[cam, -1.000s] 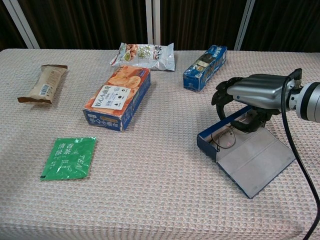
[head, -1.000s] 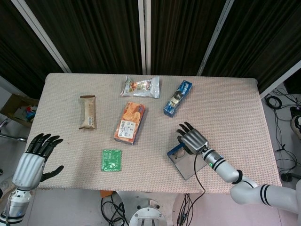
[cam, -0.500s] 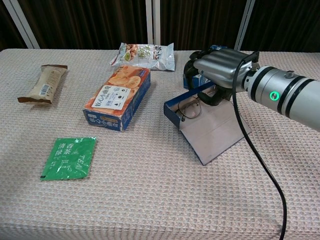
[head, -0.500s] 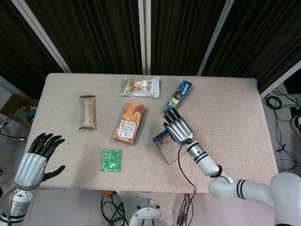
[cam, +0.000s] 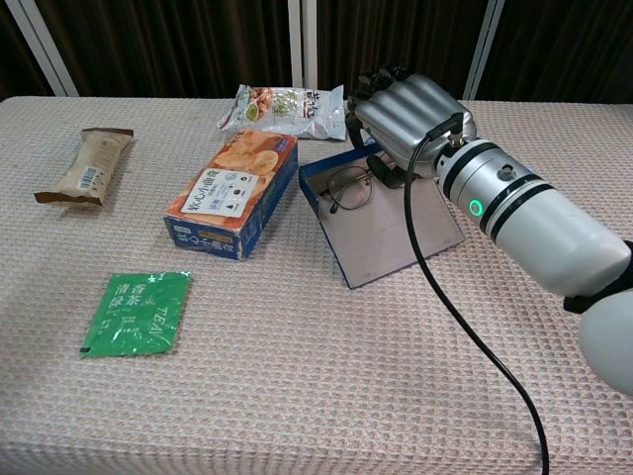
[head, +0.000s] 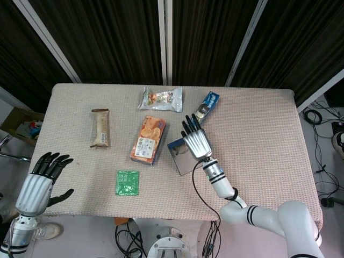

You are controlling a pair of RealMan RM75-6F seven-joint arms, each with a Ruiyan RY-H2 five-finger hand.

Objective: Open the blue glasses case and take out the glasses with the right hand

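While the blue glasses case [cam: 371,223] lies open beside the orange box [cam: 235,188], the glasses [cam: 347,188] rest in its tray; the right hand [cam: 406,119] curls over them, its grasp impossible to judge. Off-table, the left hand [head: 45,177] hangs released.

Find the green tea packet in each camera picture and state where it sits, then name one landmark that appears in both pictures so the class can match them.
Head view: the green tea packet lies left of centre near the table's front edge, below the orange biscuit box.
Chest view: the green tea packet lies at lower left, in front of and left of the orange biscuit box.
Shared landmark: the orange biscuit box, just behind the packet in both.
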